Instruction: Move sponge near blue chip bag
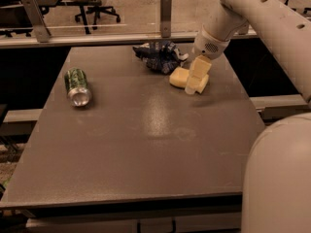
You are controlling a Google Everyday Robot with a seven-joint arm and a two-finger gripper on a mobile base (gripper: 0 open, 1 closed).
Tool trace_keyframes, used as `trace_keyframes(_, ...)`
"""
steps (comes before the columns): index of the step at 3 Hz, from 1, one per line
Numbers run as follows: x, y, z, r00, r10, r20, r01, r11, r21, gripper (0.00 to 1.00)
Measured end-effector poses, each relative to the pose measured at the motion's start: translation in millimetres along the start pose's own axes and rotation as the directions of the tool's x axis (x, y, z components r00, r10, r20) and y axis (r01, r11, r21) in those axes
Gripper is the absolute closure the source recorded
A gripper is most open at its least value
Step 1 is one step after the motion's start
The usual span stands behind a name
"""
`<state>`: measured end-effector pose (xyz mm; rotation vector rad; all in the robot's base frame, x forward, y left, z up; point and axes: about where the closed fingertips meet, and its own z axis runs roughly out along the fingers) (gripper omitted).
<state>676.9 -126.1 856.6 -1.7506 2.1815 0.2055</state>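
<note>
sponge [179, 76] sat on the counter [146, 144], right beside the blue chip bag [159, 56]. the gripper [195, 79] was down on it. i could not tell if the jaws held it.

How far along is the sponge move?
Mostly done: the sponge lies on the table right beside the blue chip bag, well away from the green can. In hand: the gripper is down at the sponge's right side. Left: probably just backing the gripper off.
</note>
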Motion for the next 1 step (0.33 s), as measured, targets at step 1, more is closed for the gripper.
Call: trace_keyframes(1, 0.0, 0.0, 0.0, 1.0, 0.0, 0.0, 0.0, 1.0, 0.0, 0.0)
